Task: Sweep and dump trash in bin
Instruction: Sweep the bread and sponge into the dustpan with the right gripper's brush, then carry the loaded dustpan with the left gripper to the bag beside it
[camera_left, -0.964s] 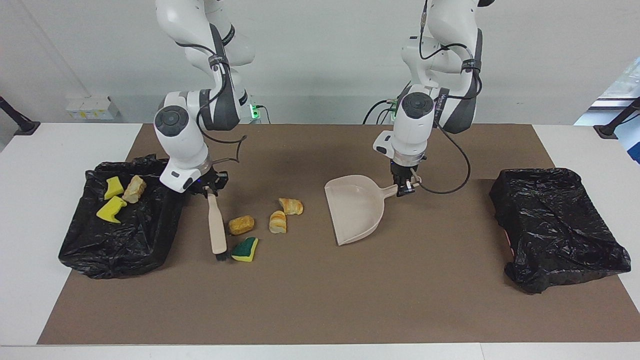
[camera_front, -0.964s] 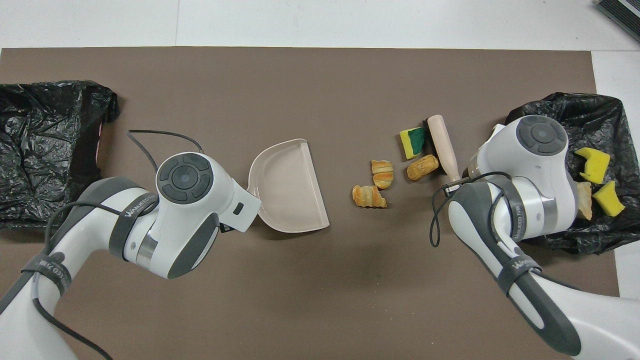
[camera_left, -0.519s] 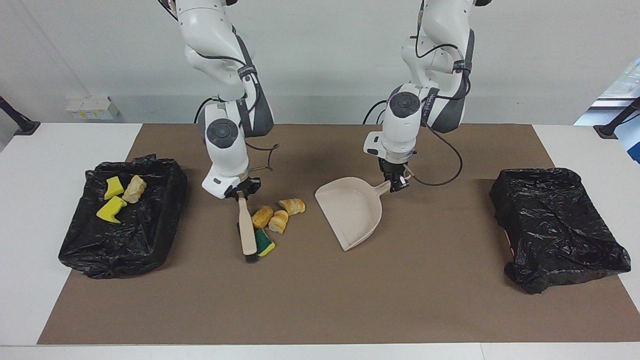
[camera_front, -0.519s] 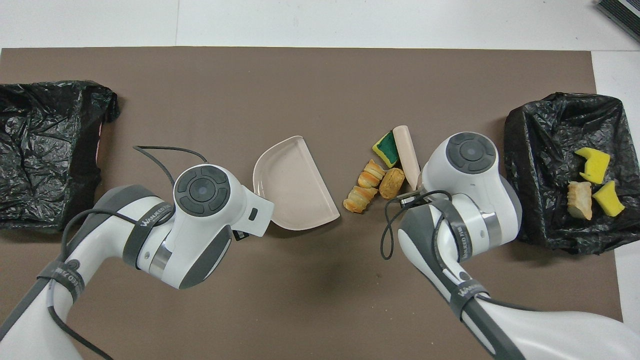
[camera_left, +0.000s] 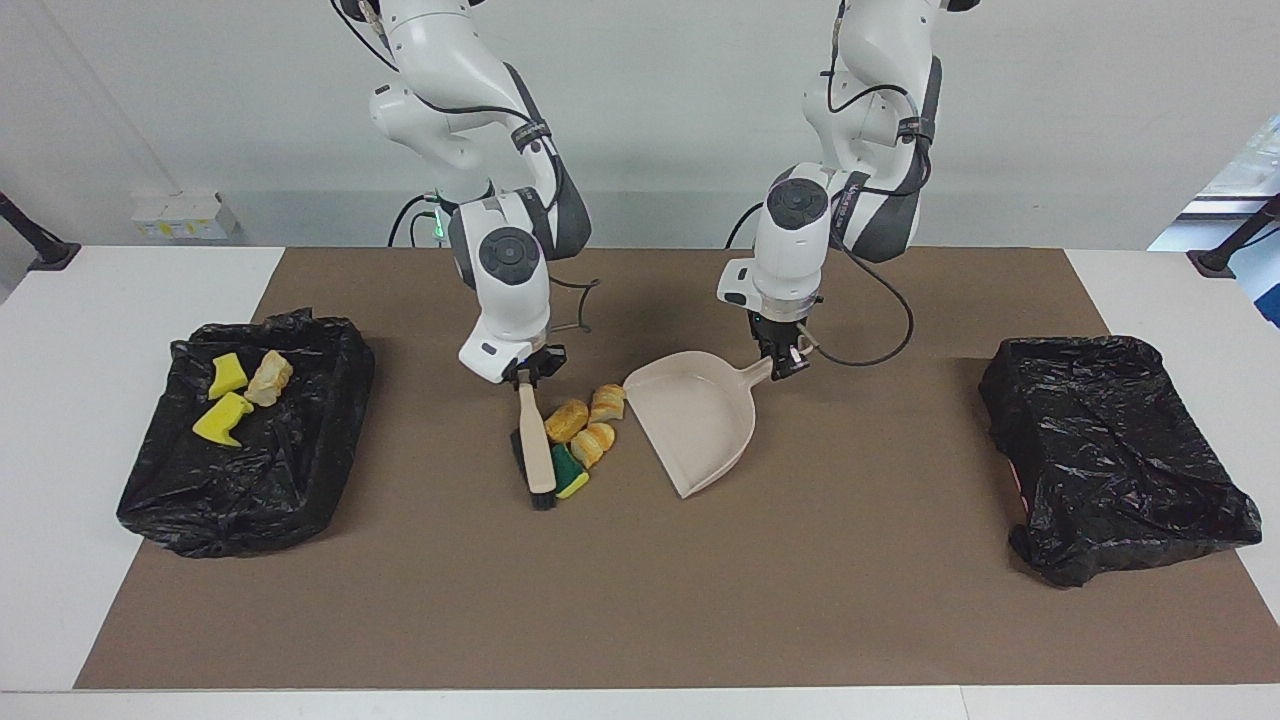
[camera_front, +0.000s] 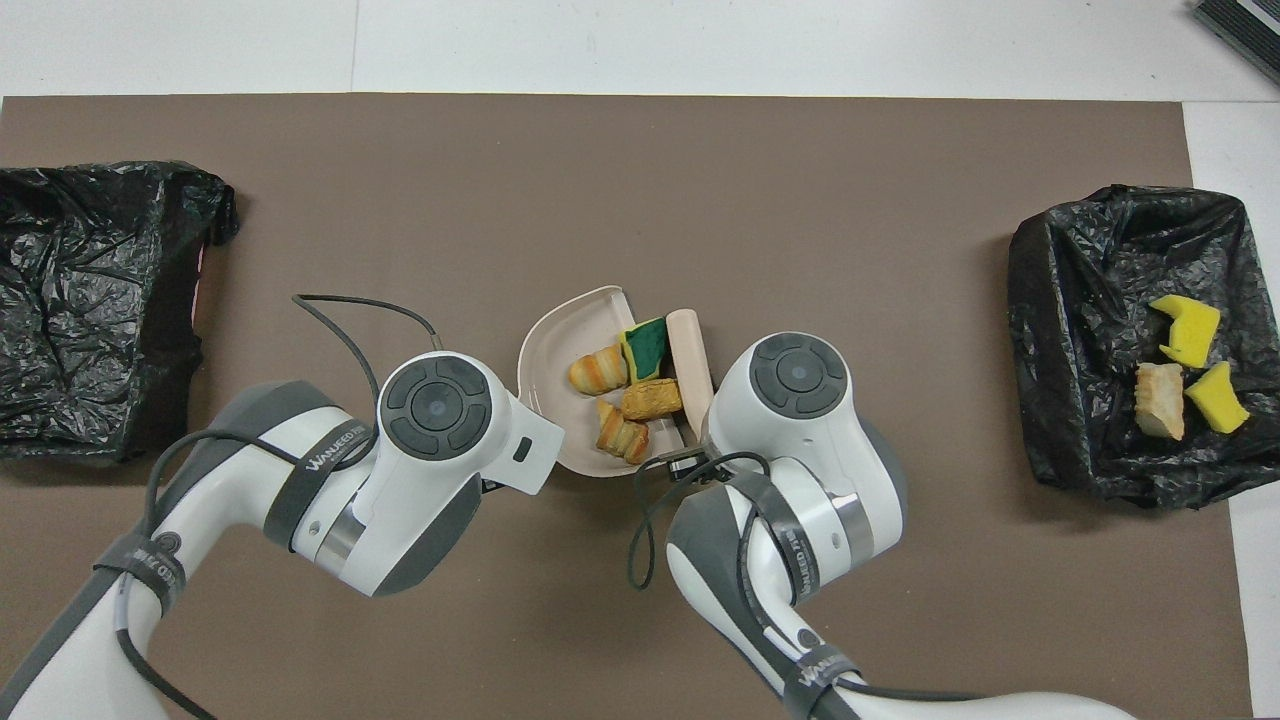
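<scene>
Brown bench mat (camera_left: 640, 600): right hand (camera_left: 527, 378), clamped on brush (camera_left: 535, 445), had shoved four scraps (camera_left: 585, 432) onto lip of dustpan (camera_left: 700, 425), gripped by left hand (camera_left: 785, 366). Dumping next.

Two high cameras, half a turn apart, over one brown mat (camera_left: 640, 600)

The facing view looks from across the table toward the robots, taking in both arm columns, the wall and the whole mat from some way off. The overhead view sits above the robots' end, looking steeply down and closer in, so the arms rise from its bottom edge. Both share the mat, the two black-lined bins (camera_left: 245, 435) (camera_front: 1125, 340) and the dustpan (camera_left: 695, 420) (camera_front: 560, 345) between the two sets of jaws
</scene>
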